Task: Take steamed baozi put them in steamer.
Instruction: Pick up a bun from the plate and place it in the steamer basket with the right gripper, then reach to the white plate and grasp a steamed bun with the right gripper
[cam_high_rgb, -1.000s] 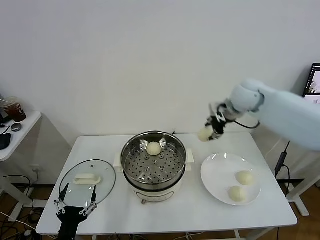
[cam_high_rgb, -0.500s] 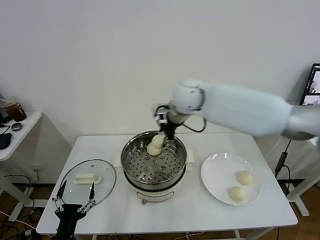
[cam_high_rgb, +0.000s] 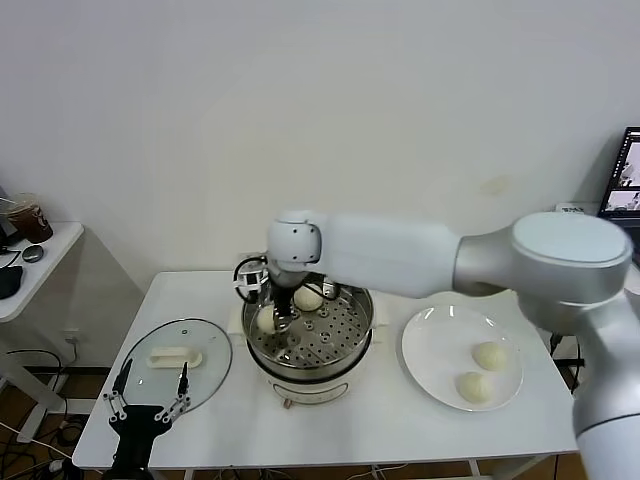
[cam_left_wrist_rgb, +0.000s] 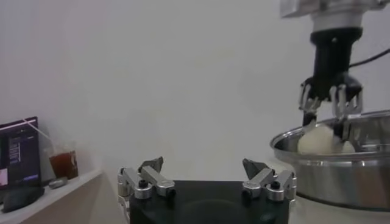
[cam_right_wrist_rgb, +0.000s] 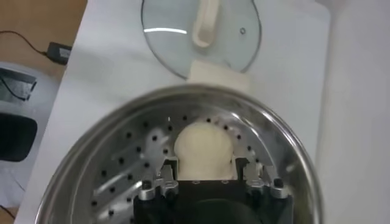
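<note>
Inside the steamer (cam_high_rgb: 308, 330), over the left part of its perforated tray (cam_right_wrist_rgb: 116, 176), my right gripper (cam_high_rgb: 270, 318) holds a steamed baozi (cam_high_rgb: 266, 321), my fingers (cam_left_wrist_rgb: 312, 99) clamped on either side of the pale bun; from my right wrist the same bun (cam_right_wrist_rgb: 204, 149) sits snug between the two pads, its bottom close above the tray, though I cannot tell whether it touches the holes yet. A second baozi (cam_high_rgb: 308, 298) lies already on the tray toward the back, just beside my wrist. My right arm reaches across from the right side of the table and comes down into the pot from above. The steamer stands at the middle of the white table (cam_high_rgb: 400, 420) on its white base. To its right lies a flat white plate (cam_high_rgb: 440, 350) with two more baozi near its right edge, one (cam_high_rgb: 489, 355) farther back and one (cam_high_rgb: 474, 387) nearer the front, close together. To the steamer's left lies the glass lid (cam_high_rgb: 175, 360) with its white handle upward, flat on the table. My left gripper (cam_high_rgb: 148, 409) hangs idle at the table's front left edge, just before the lid, its fingers spread apart with nothing between them. Off to the far left a small side table (cam_high_rgb: 40, 260) carries a cup (cam_high_rgb: 28, 220) with a dark drink.
</note>
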